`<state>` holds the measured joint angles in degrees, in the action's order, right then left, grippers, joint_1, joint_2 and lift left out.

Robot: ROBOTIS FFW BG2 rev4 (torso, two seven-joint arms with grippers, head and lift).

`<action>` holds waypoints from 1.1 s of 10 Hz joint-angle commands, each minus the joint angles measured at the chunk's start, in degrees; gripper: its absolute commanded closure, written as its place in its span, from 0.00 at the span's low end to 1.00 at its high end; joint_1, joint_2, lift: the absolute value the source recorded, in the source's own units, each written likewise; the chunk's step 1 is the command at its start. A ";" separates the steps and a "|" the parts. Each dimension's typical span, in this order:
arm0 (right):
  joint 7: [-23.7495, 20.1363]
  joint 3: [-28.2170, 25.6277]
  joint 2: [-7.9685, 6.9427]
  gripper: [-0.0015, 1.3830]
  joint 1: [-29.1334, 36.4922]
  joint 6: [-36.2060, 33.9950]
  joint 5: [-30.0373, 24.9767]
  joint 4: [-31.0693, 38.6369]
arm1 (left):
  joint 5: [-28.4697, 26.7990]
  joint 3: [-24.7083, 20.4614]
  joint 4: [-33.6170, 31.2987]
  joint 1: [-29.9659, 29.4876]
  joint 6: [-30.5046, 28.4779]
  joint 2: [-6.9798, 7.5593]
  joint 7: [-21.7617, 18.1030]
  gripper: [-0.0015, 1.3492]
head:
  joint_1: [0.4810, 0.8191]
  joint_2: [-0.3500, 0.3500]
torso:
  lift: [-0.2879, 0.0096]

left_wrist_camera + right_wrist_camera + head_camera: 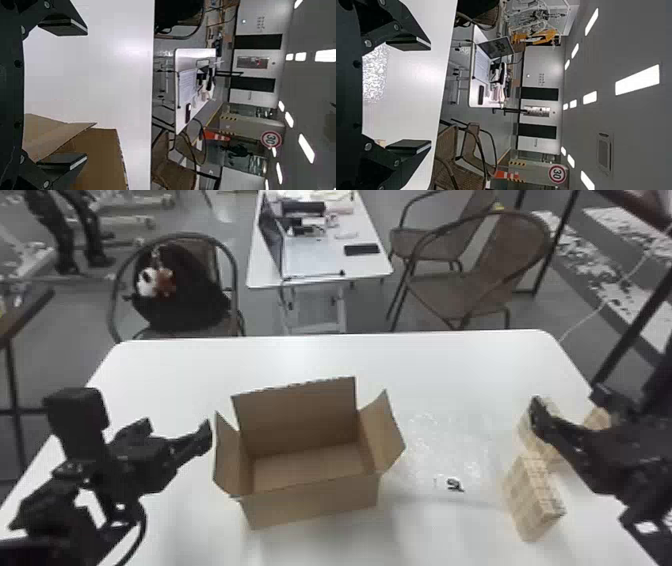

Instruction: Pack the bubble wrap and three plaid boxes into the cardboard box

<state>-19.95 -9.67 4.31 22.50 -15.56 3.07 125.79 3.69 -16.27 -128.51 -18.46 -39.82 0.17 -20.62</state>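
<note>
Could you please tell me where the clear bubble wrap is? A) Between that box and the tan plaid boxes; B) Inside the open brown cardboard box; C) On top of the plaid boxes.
A, since the bubble wrap lies on the white table, right of the cardboard box and left of the plaid boxes.

There is room to pass along the far edge of the white rectangular table (325,357). The open brown cardboard box's (310,505) upright far flap (295,410) and outward-leaning side flaps (384,430) obstruct; tan plaid boxes (532,495) block near the right edge.
</note>
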 commanded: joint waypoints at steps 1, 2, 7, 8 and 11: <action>0.00 0.00 0.00 0.29 0.00 0.00 0.00 -0.01 | 0.80 0.01 -0.08 0.80 -3.95 -0.32 -0.30 0.14 | 0.63 0.59 | 0.66; 0.00 0.00 0.00 0.29 0.00 0.00 0.00 -0.01 | 2.47 0.01 -0.08 1.15 -6.49 -0.32 -0.30 0.14 | 0.63 0.58 | 0.66; 0.00 0.44 0.70 0.29 -0.09 0.00 -0.09 -0.19 | 6.07 0.54 -0.52 2.73 -12.38 -0.32 -0.82 0.23 | 0.63 0.54 | 0.66; 0.00 0.62 0.79 0.29 -0.09 0.00 -0.17 -0.19 | 5.45 0.54 -1.57 3.08 -12.91 -0.32 -0.82 0.23 | 0.63 0.53 | 0.66; 0.09 0.79 0.97 0.29 -0.17 0.18 -0.35 -0.19 | 6.16 1.24 -3.51 4.05 -17.13 -0.32 -0.91 0.23 | 0.63 0.52 | 0.66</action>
<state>-19.92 -8.92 5.23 22.33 -15.48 2.70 125.59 9.94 -15.12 -131.68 -14.54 -56.20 0.18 -21.51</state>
